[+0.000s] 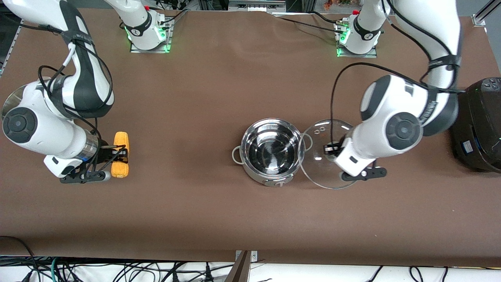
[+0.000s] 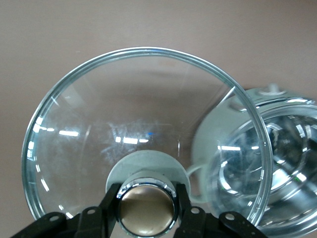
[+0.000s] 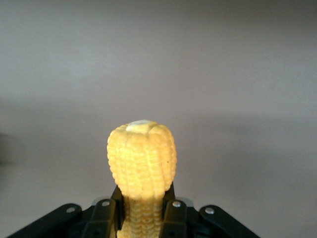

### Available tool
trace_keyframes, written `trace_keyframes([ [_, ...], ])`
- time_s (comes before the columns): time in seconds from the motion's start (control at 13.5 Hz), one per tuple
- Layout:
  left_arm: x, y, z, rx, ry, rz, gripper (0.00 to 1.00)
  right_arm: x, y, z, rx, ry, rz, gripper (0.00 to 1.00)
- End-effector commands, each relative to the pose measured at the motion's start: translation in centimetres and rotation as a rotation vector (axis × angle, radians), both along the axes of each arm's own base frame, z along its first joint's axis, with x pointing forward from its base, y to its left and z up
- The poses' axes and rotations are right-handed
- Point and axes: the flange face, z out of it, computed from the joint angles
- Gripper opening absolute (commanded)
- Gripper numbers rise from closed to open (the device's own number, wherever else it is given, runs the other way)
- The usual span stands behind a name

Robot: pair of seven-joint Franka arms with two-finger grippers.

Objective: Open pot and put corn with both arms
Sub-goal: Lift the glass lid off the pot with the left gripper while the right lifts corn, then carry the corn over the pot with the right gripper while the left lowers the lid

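The steel pot (image 1: 272,150) stands open and empty in the middle of the table. My left gripper (image 1: 332,150) is shut on the brass-coloured knob (image 2: 146,206) of the glass lid (image 1: 327,172). It holds the lid beside the pot, toward the left arm's end, with the lid's edge overlapping the pot's rim. The left wrist view shows the lid (image 2: 124,114) and, through it, the pot (image 2: 287,163). My right gripper (image 1: 122,154) is shut on the middle of the yellow corn (image 1: 120,140) high over the table at the right arm's end. In the right wrist view the corn (image 3: 142,158) sticks out past the gripper (image 3: 143,210).
A large black cooker (image 1: 479,125) stands at the left arm's end of the table. A shiny steel rim (image 1: 8,101) shows at the right arm's end, mostly hidden by the right arm. Brown table (image 1: 188,117) lies between the corn and the pot.
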Motion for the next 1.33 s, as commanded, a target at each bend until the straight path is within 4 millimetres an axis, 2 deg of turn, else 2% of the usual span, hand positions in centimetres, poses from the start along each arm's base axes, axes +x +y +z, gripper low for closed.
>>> trace_keyframes([
  [0.0,-3.0,3.1,3.1,-0.002,0.021,-0.055,0.0,-0.3,4.6,1.7,0.012,-0.006,-0.012,0.27],
  [0.22,-6.0,5.1,2.8,0.051,0.03,-0.089,0.0,-1.3,11.3,3.5,0.023,-0.035,-0.068,0.27],
  [0.37,-7.2,7.5,1.4,0.039,-0.002,-0.102,0.0,-1.9,15.6,4.0,0.037,-0.05,-0.116,0.27],
  [0.52,-7.9,10.5,-1.3,0.023,-0.035,-0.13,0.0,-2.6,20.3,4.4,0.059,-0.069,-0.177,0.27],
  [0.59,-8.2,11.4,-2.7,0.019,-0.04,-0.129,0.0,-3.0,22.5,4.3,0.071,-0.076,-0.199,0.27],
  [0.67,-8.2,12.0,-3.8,0.016,-0.052,-0.131,0.0,-3.1,24.4,4.5,0.088,-0.093,-0.202,0.27],
  [0.89,-9.2,12.4,-9.2,0.013,-0.12,-0.136,0.0,-4.4,29.8,4.0,0.148,-0.149,-0.183,0.26],
  [1.11,-9.4,13.6,-14.4,0.01,-0.172,-0.116,0.0,-5.5,33.4,2.4,0.196,-0.17,-0.163,0.26],
  [1.26,-9.2,14.6,-16.5,0.007,-0.191,-0.14,0.0,-5.8,34.8,1.9,0.271,-0.154,-0.187,0.26],
])
